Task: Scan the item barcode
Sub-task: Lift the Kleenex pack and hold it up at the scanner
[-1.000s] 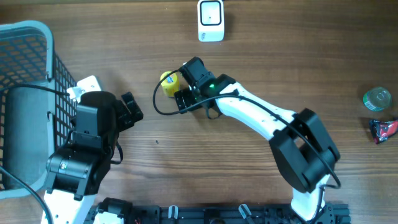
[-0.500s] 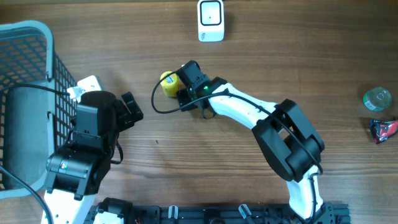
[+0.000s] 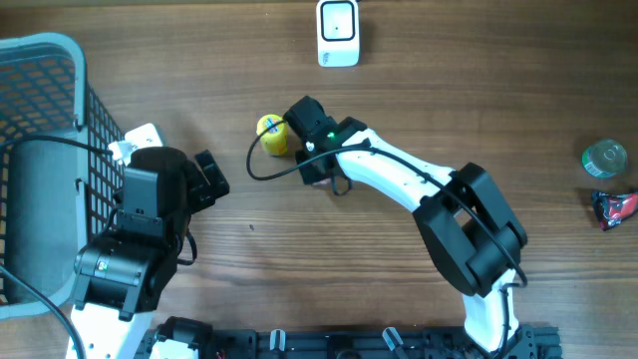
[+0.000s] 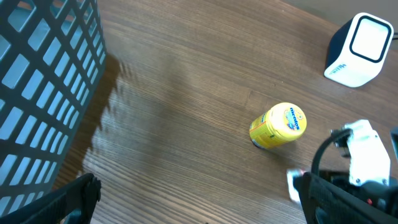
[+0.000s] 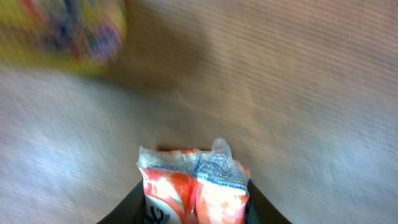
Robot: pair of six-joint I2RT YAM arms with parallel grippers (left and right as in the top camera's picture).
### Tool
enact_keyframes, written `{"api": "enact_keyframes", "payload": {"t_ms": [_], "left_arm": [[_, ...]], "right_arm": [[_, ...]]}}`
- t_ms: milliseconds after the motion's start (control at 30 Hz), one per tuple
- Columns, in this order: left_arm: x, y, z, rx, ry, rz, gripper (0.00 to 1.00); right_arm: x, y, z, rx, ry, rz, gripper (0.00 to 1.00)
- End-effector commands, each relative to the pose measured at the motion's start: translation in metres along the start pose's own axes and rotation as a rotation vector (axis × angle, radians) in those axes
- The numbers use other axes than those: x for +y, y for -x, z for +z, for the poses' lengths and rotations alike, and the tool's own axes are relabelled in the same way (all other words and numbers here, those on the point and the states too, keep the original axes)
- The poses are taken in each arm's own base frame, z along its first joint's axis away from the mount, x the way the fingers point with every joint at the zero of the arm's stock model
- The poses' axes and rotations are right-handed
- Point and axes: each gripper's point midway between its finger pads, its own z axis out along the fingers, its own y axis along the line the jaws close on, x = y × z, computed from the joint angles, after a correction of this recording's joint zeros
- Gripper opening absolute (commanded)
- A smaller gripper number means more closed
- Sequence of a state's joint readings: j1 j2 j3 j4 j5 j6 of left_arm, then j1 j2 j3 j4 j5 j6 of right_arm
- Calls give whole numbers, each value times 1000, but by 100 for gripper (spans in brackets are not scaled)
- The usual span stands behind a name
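An orange-and-white packet sits between the dark fingers of my right gripper, which press on both of its sides. From overhead the right gripper covers the packet, just right of a yellow can lying on the table. The blurred yellow can shows in the upper left of the right wrist view. The white scanner stands at the table's far edge. My left gripper is open and holds nothing; its view takes in the can, the scanner and a pale edge of the packet.
A blue mesh basket stands at the left, close to the left arm; a white tagged object lies beside it. A green-lidded can and a red packet lie at the far right edge.
The right gripper has gone from wide open to closed on the packet and shifted slightly right, away from the yellow can. The left arm has not moved.
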State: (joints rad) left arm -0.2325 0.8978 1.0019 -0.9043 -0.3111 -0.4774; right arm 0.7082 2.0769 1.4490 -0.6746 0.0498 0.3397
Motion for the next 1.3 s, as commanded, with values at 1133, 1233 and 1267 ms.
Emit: {"api": "enact_keyframes", "payload": {"t_ms": [1133, 1233, 1267], "left_arm": [[-15, -15, 22, 117, -26, 13, 100], [-15, -15, 22, 118, -26, 14, 100], [-15, -15, 22, 116, -26, 14, 100]], "right_arm": [[40, -34, -189, 413, 877, 455, 37], [38, -25, -184, 340, 867, 395, 37], [36, -16, -179, 265, 855, 323, 36]]}}
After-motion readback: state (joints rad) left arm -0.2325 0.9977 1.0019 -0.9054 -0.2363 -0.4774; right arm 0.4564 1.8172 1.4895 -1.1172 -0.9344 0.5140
